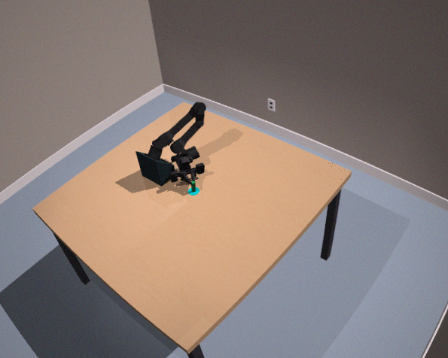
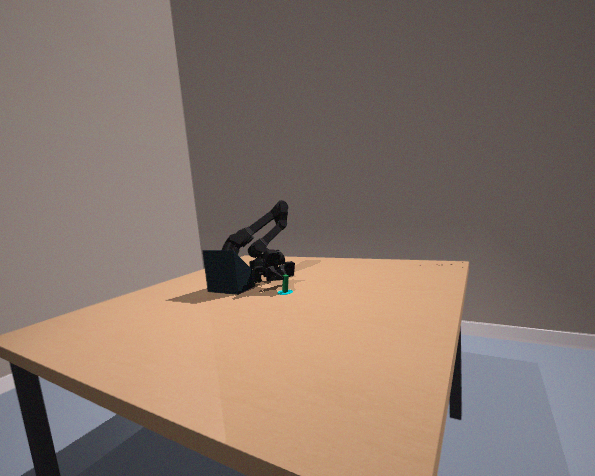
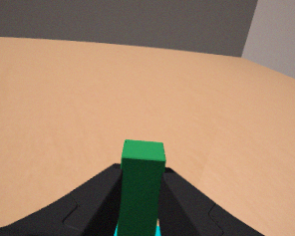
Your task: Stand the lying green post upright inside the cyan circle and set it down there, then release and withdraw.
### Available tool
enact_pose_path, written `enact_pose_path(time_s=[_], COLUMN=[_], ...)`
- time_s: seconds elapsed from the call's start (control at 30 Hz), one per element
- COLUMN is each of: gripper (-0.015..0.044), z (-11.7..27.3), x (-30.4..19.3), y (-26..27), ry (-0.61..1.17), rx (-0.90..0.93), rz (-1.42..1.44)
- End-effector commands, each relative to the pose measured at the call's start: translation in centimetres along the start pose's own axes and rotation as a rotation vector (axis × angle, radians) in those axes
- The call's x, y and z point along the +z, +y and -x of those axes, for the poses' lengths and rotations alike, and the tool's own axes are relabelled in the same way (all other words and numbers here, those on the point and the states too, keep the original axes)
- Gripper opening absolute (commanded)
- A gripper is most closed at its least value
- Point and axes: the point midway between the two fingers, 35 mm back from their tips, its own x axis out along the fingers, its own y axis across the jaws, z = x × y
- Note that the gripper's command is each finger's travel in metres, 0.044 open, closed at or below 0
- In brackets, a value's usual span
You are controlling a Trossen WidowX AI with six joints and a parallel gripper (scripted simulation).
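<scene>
The green post (image 1: 193,187) (image 2: 285,284) (image 3: 142,198) is upright, its lower end inside the outline of the cyan circle (image 1: 197,191) (image 2: 289,292) (image 3: 158,231). Its base looks at or very near the table surface; a small gap cannot be ruled out. My gripper (image 1: 193,182) (image 2: 285,276) (image 3: 142,174) is shut on the post near its top, with one dark finger on each side in the wrist view. The post's lower end is cut off in the wrist view, where only slivers of cyan show beside it.
A dark teal angular block (image 1: 153,169) (image 2: 225,271) stands on the wooden table (image 1: 224,238) (image 2: 307,348), close beside the arm and left of the post in the top and exterior views. The arm reaches over from behind it. Small dark specks lie near the table's far right corner.
</scene>
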Motion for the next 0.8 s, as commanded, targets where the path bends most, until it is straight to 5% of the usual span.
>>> enact_pose_path(time_s=[0.0,0.47,0.77], gripper=[0.0023,0.039,0.04], z=[-0.1,-0.1,0.0], x=[0.0,0.0,1.3], y=[0.0,0.0,0.5], ry=[-0.006,-0.006,-0.004], rx=[-0.002,-0.002,-0.015], rz=[-0.004,-0.004,0.005])
